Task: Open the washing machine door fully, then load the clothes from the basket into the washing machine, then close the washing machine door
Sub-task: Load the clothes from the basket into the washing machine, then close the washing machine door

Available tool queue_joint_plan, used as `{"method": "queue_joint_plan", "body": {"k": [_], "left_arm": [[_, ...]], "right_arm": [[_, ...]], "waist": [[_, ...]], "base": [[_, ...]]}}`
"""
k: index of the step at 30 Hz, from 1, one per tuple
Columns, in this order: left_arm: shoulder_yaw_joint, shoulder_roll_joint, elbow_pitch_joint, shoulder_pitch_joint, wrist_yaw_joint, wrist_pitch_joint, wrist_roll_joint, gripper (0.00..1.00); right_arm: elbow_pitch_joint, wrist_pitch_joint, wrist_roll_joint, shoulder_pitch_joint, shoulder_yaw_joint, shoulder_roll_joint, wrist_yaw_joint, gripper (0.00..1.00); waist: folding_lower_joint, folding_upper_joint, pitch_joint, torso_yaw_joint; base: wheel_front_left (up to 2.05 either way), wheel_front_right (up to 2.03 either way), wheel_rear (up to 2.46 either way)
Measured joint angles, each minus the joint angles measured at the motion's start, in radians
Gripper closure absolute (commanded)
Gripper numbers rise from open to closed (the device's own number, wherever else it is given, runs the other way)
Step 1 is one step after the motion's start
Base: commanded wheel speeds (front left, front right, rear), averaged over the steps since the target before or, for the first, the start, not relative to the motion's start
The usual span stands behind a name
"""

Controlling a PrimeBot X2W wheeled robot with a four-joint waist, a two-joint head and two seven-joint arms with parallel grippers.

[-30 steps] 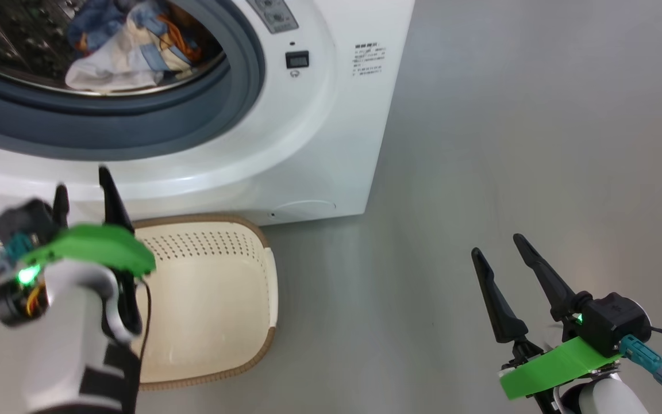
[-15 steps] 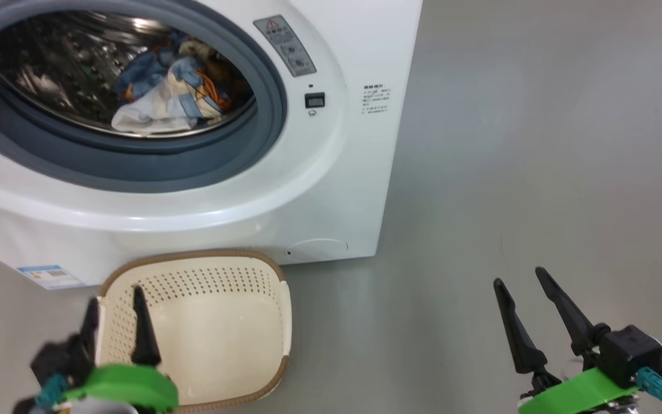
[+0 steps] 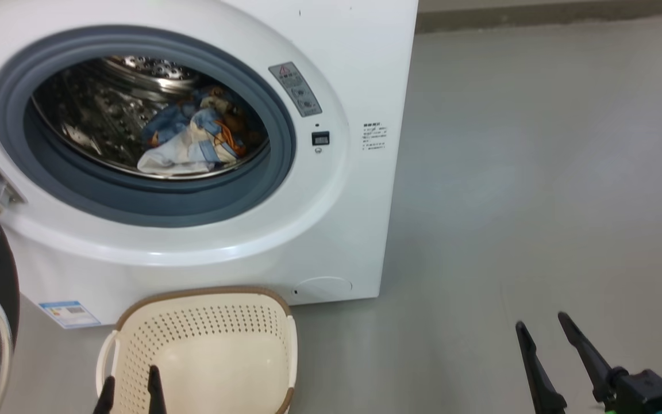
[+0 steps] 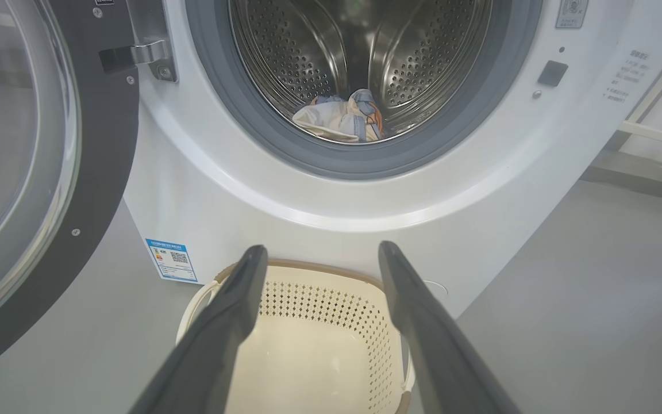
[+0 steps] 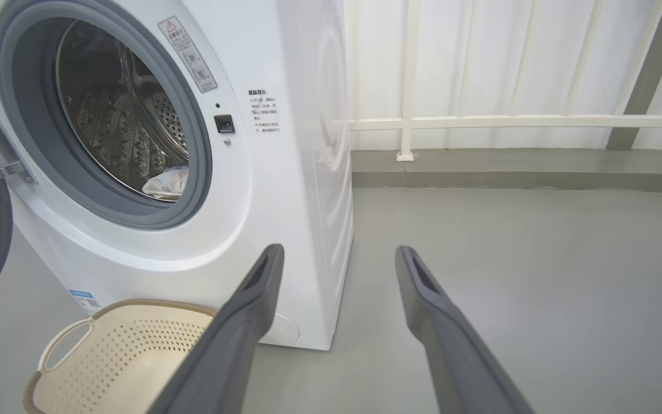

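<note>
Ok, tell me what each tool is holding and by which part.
Nothing. The left tool is open over the empty basket, the right tool open over the floor; the clothes lie in the washing machine.

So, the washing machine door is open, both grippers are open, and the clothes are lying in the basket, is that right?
Not quite: the clothes lie inside the washing machine, in its drum, and the basket holds nothing, as the left wrist view shows. The washing machine door is open, and the left gripper and right gripper are open.
</note>
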State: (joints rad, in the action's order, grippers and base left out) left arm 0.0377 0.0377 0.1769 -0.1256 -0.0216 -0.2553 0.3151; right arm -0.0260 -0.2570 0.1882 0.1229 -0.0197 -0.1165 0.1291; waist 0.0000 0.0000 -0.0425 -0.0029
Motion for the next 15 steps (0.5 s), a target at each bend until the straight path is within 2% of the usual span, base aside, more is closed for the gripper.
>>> {"method": "queue_joint_plan", "body": {"k": [5,15], "left_arm": [[0.020,0.001,-0.031,-0.046,-0.001,0.000,0.000,0.00],[0.050,0.003,-0.091,-0.087,-0.036,0.000,0.007,0.00]], "right_arm": [[0.000,0.000,-0.001,0.042,0.006,0.002,0.000,0.00],[0.004,0.000,-0.002,0.059,0.006,0.014,0.000,0.00]], "waist": [[0.0000,0.0000,0.034,-0.003],[0.0000,0.0000,0.060,-0.024]], "base": [[0.00,0.00,0.00],[0.00,0.00,0.00]]}}
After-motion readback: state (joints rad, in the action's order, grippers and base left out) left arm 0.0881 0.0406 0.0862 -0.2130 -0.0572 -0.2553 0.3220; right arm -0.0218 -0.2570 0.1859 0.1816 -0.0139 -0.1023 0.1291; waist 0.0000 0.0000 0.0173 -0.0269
